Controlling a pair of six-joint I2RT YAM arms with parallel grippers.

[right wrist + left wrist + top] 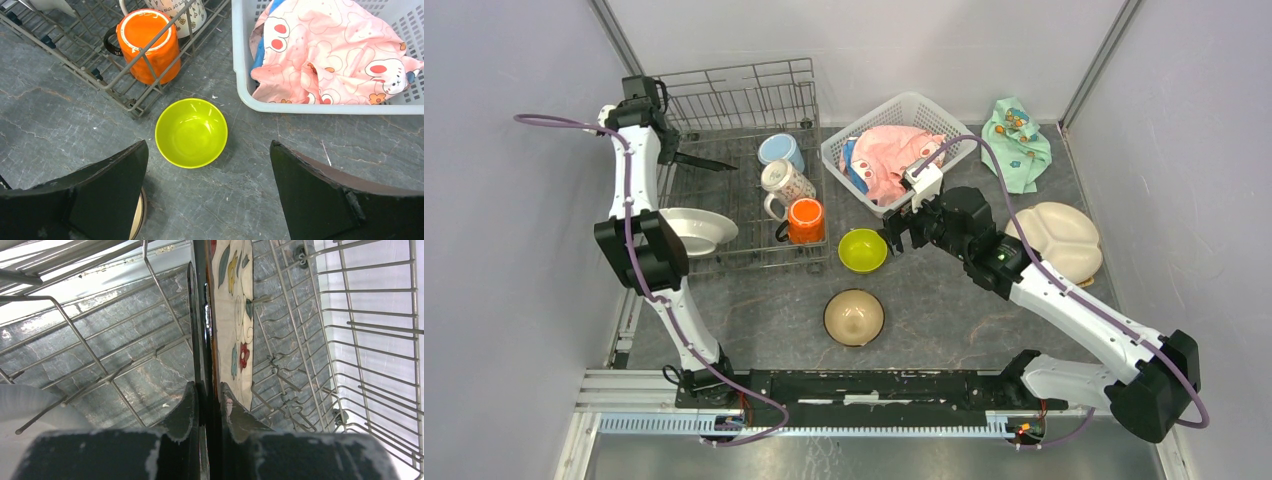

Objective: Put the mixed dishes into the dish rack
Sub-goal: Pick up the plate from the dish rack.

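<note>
Now the left gripper (209,396) pinches a floral, dark-rimmed plate (232,315) on edge among tines in the dish rack (734,95), near a white plate (699,230). The right gripper (209,145) gapes wide above a lime-green bowl (191,125).

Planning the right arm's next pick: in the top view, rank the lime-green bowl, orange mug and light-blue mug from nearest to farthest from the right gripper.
From the right gripper:
1. Lime-green bowl, just beside it, outside the dish rack.
2. Orange mug, at the rack's near corner.
3. Light-blue mug, deeper in the rack.
</note>
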